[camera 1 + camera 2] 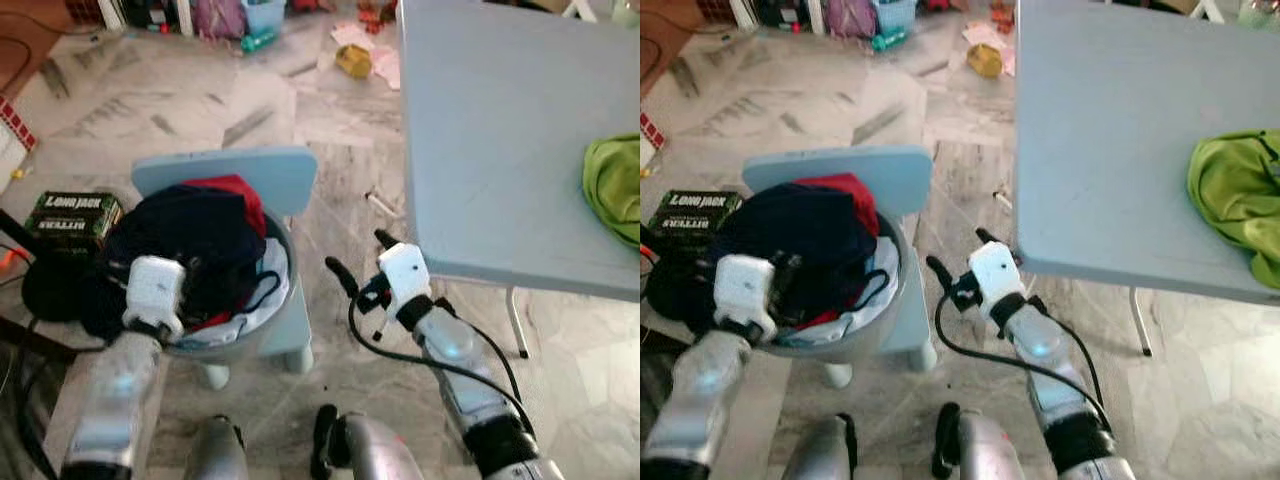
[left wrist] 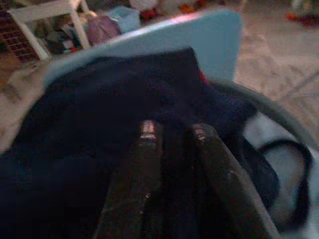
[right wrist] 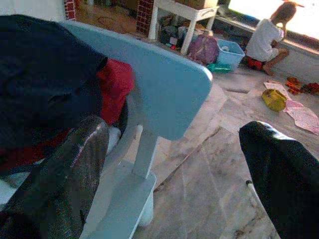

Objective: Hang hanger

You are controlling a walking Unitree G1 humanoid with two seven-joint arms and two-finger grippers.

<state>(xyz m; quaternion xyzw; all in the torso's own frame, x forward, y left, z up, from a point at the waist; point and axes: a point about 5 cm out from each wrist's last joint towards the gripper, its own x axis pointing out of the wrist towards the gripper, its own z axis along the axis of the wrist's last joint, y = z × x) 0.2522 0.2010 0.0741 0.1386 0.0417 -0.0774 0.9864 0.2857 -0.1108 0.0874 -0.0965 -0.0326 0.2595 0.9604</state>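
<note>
Left eye view, looking down at the basket [image 1: 285, 300] on the small blue chair [image 1: 262, 172]: left gripper [image 2: 172, 137] over the basket, jaws pressed nearly together into the dark navy clothing [image 1: 185, 235] heaped inside; red garment [image 1: 235, 190] at the basket's far edge; right gripper [image 1: 352, 258] right of the basket above the floor, jaws spread, holding nothing; tabletop [image 1: 500, 130] further right, carrying a green cloth [image 1: 612, 188]. Hanger: cannot be made out.
</note>
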